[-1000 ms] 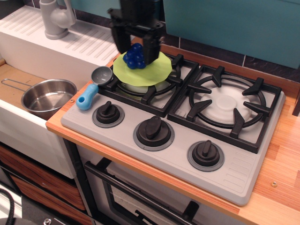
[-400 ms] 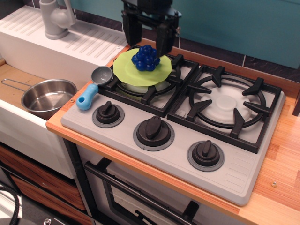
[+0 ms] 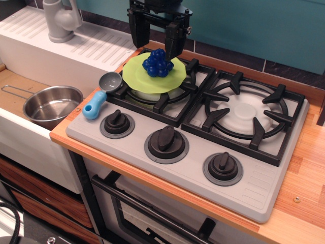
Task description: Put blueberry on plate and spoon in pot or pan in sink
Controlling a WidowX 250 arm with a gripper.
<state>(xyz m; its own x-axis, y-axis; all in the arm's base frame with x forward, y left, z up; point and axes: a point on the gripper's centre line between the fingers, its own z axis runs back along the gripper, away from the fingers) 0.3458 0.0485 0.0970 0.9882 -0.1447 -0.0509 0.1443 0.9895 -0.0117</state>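
With my gripper spread open just above the blueberry cluster on the lime plate, I feared clipping it while swinging toward the spoon at eight o'clock.

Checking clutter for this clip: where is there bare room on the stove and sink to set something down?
Free: the right burner grate, the wooden counter right of the stove, and the ribbed drainboard beside the tap. Crowded: the left burner, covered by the plate with the blueberry under the open gripper; the spoon lines its left edge; the pot fills the sink corner.
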